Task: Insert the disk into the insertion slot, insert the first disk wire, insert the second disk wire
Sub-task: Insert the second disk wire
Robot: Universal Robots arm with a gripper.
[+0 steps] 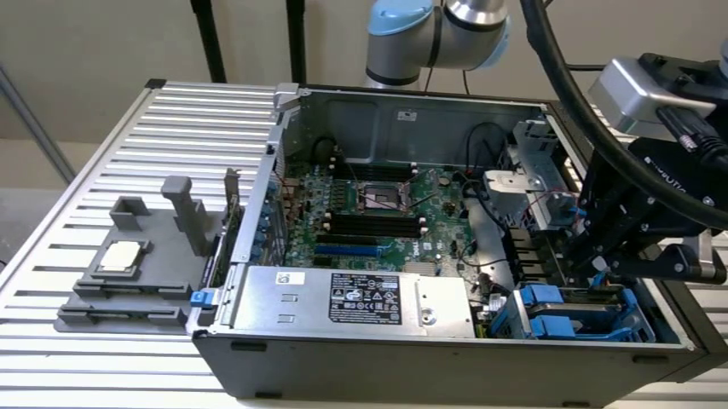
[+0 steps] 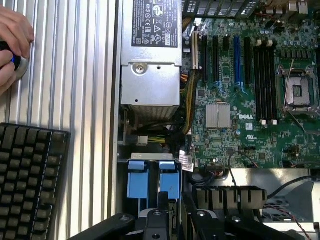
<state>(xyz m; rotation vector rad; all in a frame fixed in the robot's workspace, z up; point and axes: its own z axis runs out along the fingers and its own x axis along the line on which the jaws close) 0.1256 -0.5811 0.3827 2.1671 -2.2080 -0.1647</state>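
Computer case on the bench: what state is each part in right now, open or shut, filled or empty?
Computer case: on its side, panel off, insides open.
Processor socket: empty.
Memory slots: empty.
Power supply: mounted in the case.
Blue drive cage: blue carriers sitting in it.
Gripper: low over the drive cage.
Hand: on a small device beside the case.

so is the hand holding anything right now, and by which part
Cannot tell: the hand is down at the bright blue plastic drive cage, its grip hidden.
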